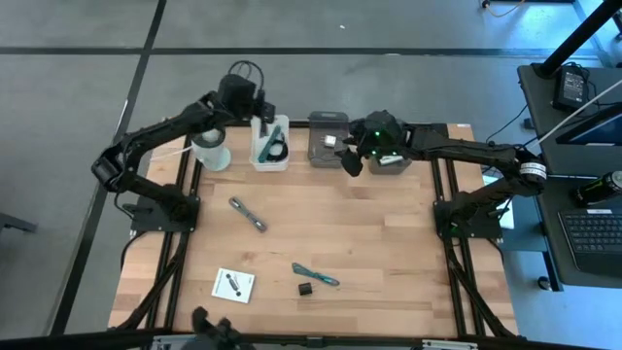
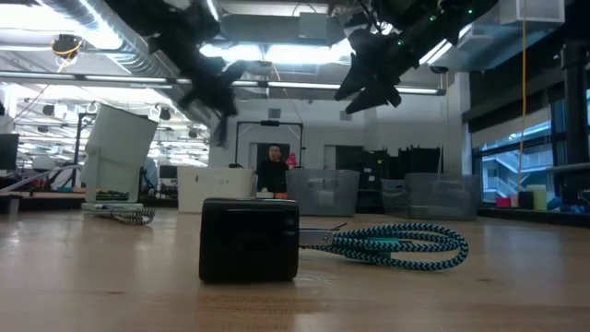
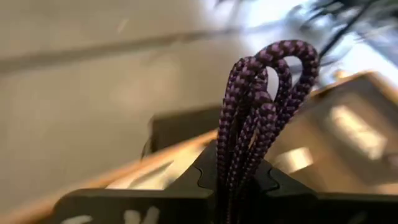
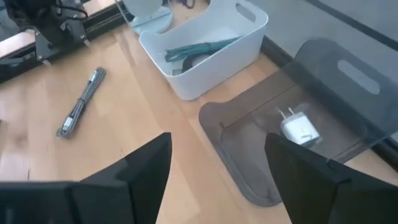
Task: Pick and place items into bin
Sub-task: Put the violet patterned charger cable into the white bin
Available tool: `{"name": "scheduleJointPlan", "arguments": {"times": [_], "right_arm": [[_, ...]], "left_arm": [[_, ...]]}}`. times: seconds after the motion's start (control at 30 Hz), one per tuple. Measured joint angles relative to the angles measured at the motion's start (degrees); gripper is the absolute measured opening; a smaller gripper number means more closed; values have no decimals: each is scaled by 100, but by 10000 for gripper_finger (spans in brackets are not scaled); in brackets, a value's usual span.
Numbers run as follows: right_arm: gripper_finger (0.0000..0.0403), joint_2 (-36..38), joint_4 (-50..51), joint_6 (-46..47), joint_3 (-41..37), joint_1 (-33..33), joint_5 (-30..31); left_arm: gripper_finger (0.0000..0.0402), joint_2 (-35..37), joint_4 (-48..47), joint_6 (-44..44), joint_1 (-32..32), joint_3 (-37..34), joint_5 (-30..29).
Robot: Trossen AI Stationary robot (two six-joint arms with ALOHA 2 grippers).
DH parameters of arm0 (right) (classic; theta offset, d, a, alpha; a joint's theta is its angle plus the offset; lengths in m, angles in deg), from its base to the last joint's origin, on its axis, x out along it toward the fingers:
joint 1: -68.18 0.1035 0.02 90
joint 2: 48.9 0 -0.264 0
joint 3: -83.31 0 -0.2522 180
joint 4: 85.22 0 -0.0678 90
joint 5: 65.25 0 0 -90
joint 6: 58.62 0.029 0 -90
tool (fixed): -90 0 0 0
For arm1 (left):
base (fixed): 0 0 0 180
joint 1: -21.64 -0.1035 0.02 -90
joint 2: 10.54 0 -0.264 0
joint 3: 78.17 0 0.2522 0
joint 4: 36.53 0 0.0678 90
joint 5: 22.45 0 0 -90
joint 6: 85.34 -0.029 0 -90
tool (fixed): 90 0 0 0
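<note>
Left wrist view: purple strip (image 3: pixel 261 118) stands folded, loops upward.

Wooden table (image 1: pixel 369 243), person (image 2: pixel 271 171) in room behind, laptop (image 1: pixel 593 233) beside table

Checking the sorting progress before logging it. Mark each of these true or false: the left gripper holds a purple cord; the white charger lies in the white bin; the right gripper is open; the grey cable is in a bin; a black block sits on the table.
1. The left gripper holds a purple cord. True.
2. The white charger lies in the white bin. False: it lies in the clear grey bin.
3. The right gripper is open. True.
4. The grey cable is in a bin. False: it lies on the table.
5. A black block sits on the table. True.
</note>
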Motion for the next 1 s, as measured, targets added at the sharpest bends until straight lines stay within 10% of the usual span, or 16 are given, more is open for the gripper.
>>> {"name": "scheduleJointPlan", "arguments": {"times": [1.0], "right_arm": [[261,-7,38,467,0,84,386]], "left_arm": [[53,-1394,-1134,1723,-169,-8,826]]}}
